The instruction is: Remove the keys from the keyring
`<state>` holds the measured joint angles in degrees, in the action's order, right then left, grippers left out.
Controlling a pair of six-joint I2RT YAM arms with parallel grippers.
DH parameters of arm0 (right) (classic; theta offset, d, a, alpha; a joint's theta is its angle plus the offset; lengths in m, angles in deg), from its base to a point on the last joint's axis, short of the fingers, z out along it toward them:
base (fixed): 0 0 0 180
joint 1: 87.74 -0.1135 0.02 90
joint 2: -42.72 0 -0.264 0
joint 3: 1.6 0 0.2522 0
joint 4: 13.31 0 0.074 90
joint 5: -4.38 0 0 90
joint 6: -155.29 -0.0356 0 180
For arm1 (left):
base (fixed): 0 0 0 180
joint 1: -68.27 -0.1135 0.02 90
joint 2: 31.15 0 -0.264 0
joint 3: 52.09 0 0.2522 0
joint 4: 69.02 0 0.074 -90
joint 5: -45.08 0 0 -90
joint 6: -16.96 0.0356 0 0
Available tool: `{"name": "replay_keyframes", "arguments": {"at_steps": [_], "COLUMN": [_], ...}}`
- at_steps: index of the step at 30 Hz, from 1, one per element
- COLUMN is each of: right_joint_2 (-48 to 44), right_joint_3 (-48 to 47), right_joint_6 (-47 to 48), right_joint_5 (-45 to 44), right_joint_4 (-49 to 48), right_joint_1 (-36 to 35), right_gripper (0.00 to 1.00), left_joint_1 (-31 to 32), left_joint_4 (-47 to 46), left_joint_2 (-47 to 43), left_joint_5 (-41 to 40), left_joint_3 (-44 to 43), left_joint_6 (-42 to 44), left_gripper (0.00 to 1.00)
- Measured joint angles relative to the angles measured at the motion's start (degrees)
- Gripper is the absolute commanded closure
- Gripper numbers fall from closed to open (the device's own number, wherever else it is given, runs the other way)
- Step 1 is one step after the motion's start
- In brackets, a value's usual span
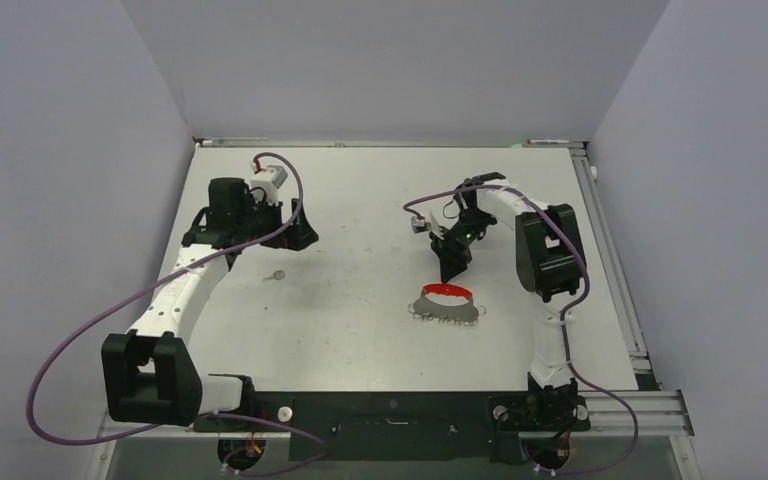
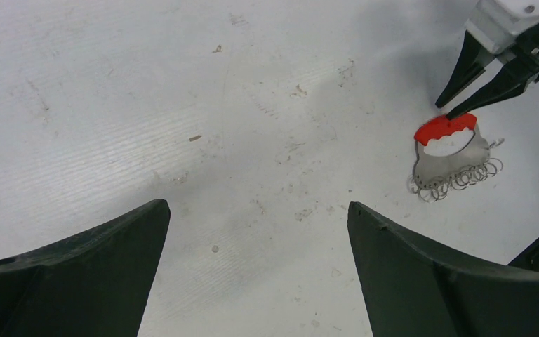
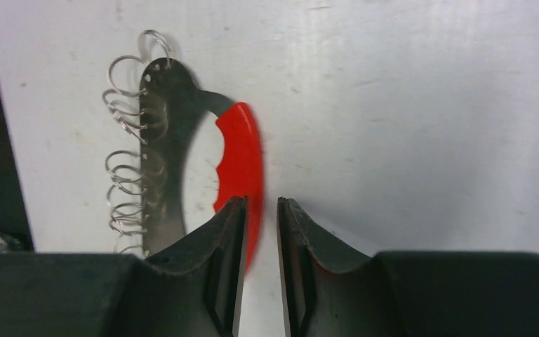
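At six o'clock from our right gripper (image 1: 452,270) we see the keyring (image 1: 447,304). That gripper's jaws stand narrowly parted, gripping nothing. Our left gripper (image 2: 256,205) gapes wide, empty.

White table (image 1: 360,345): flat, matte surface, lightly scuffed and speckled. Plain pale grey walls (image 1: 390,60) enclose it at 9, 12 and 3 o'clock. An aluminium rail (image 1: 615,262) runs along the 3 o'clock edge. Lighting: even and diffuse, with soft shadows.
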<state>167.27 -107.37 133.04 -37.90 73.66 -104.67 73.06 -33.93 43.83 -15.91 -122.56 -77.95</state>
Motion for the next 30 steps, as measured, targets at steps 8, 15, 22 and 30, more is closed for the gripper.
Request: {"name": "replay_keyframes", "arguments": {"at_steps": [8,15,22,30], "right_joint_2": [0.92,-0.35,-13.18,-29.88], "right_joint_3": [-4.31,-4.33,4.39,18.69], "right_joint_6": [-5.57,-15.41,-31.08,-39.69], "right_joint_5": [-4.35,-4.90,-4.63,-8.61], "right_joint_4": [-12.31,-21.11,-33.53,-43.30], "right_joint_1": [0.81,1.22,3.72,8.52], "right_gripper": [0.69,0.26,0.06,0.08], "left_joint_1": [-0.31,-3.61,-4.83,-5.42], "left_joint_4": [6.05,12.44,16.37,17.44], "left_joint_2": [1.16,4.81,10.19,13.68], "left_joint_5": [-3.65,-4.39,-8.20,-10.88], "left_joint_3": [-2.38,-5.79,-12.66,-15.63], "left_joint_6": [4.15,10.80,16.06,21.27], "left_gripper": [0.04,0.04,0.04,0.04]}}
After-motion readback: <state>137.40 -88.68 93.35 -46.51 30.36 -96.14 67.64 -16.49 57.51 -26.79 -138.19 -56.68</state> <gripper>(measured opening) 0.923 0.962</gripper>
